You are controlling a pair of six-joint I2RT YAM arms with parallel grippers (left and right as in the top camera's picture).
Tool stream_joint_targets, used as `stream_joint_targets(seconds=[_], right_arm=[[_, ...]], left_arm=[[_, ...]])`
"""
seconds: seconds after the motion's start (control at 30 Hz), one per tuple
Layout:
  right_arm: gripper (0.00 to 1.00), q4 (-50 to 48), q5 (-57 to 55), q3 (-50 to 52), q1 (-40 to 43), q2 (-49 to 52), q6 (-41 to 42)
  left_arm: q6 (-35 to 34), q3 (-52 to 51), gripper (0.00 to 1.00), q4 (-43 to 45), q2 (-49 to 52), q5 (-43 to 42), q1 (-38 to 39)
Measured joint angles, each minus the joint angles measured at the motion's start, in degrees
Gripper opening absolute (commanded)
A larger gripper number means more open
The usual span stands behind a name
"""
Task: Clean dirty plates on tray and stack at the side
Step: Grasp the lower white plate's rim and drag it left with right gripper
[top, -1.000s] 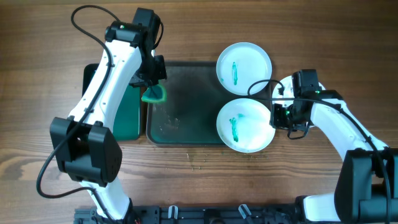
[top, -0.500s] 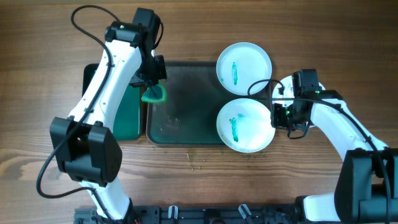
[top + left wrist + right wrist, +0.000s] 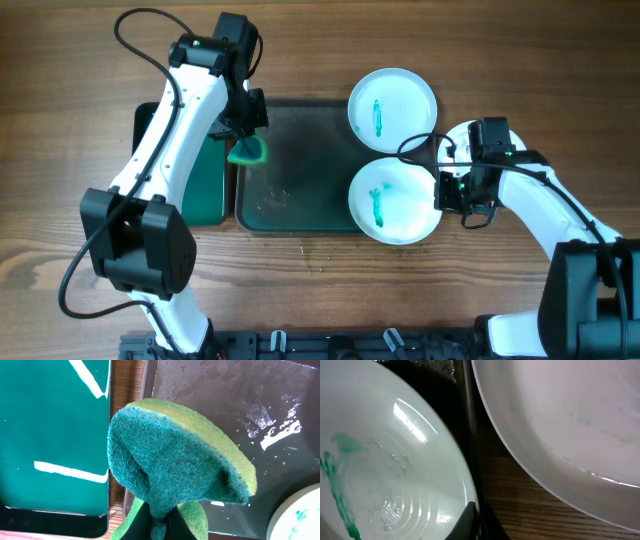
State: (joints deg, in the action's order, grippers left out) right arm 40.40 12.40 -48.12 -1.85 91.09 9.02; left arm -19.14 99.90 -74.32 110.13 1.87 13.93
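Note:
The dark tray [image 3: 300,170] lies mid-table. A white plate with a teal smear [image 3: 392,108] overlaps its far right corner. A second smeared plate [image 3: 395,200] overlaps its near right corner. My right gripper [image 3: 441,192] is shut on this plate's right rim, as the right wrist view shows [image 3: 472,520] with the plate [image 3: 395,470]. A third plate [image 3: 458,143] lies on the wood to the right, partly under my right arm, and looks nearly clean [image 3: 560,415]. My left gripper [image 3: 245,146] is shut on a green sponge [image 3: 175,460] above the tray's left edge.
A narrow green tray [image 3: 207,190] lies left of the dark tray, mostly under my left arm; it also shows in the left wrist view [image 3: 50,435]. The dark tray's floor [image 3: 250,405] is wet. Bare wood table surrounds everything.
My right wrist has shifted slightly toward the table's front, and the gripper has just closed on the plate rim, uncovering a bit more of the third plate. The left arm and sponge have not moved.

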Motion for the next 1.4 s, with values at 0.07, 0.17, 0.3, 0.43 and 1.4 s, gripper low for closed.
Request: stream_joint_targets(seconds=[0.07,0.17,0.3,0.43,1.4], right_arm=[[0.04,0.02,0.0,-0.02,-0.02,0.0,0.02],[0.04,1.27,0.11,-0.2,-0.02,-0.04,0.09],[0.04,3.39,1.73,-1.01,-0.26,-2.1,0.68],[0.04,0.74,2.69,-1.53,-5.64,-7.41,5.09],[0.04,-27.82,2.27,-5.42,-25.11,13.4,31.89]], left_arm=[[0.0,0.0,0.04,0.0,0.0,-0.02,0.0],[0.0,0.0,0.04,0.0,0.0,0.0,0.0],[0.0,0.0,0.04,0.0,0.0,0.0,0.0],[0.0,0.0,0.04,0.22,0.0,0.0,0.0],[-0.48,-14.14,0.04,15.69,0.0,-5.46,6.01]])
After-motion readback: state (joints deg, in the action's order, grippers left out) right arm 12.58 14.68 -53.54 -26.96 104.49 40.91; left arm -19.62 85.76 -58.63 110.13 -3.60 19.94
